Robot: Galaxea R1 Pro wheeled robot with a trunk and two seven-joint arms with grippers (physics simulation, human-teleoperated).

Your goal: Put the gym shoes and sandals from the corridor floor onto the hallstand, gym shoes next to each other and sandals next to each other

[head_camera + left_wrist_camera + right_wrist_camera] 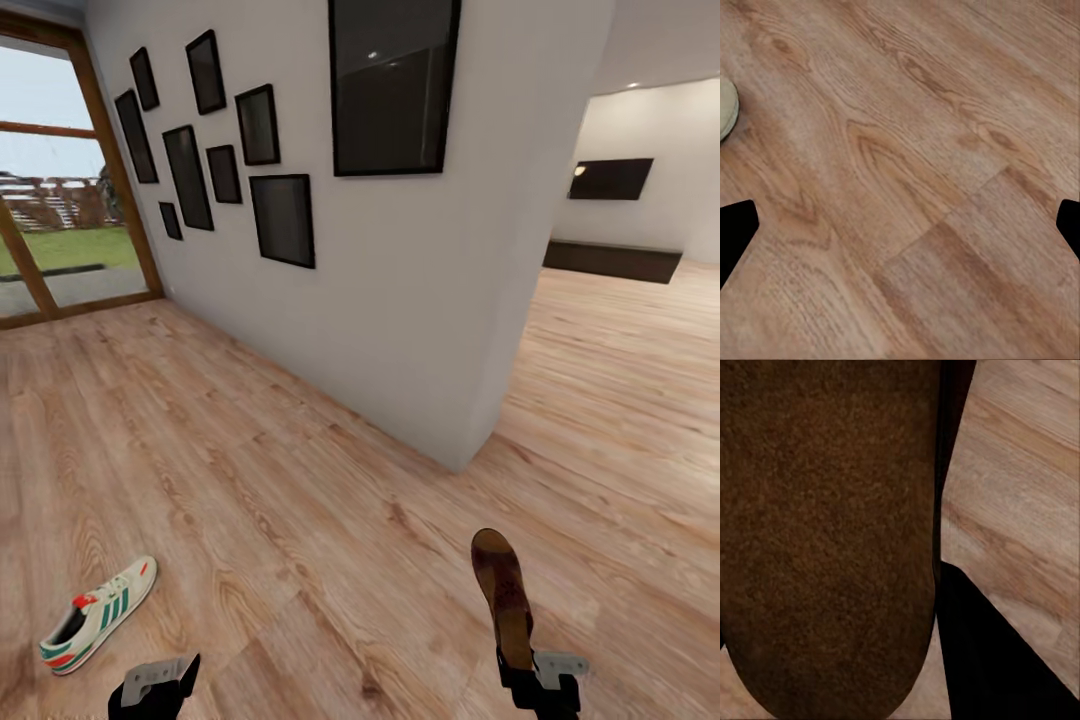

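Note:
One gym shoe (98, 613), white with green stripes and a teal-and-orange sole, lies on the corridor floor (300, 520) at the lower left. Just below and right of it my left gripper (158, 685) hangs open over bare planks. In the left wrist view its black fingertips (735, 232) stand far apart, and a cream rounded edge (726, 109), probably the shoe's toe, shows to one side. My right gripper (535, 680) is shut on a dark-brown sandal (502, 595), which points away from me above the floor. That sandal (825, 532) looms large in the right wrist view. The hallstand is out of view.
A white wall (400, 300) with several dark framed pictures runs from the glass door (60, 240) at the left to a corner (465, 460) ahead. Past the corner, at the right, the floor opens into a room with a dark low cabinet (612, 260).

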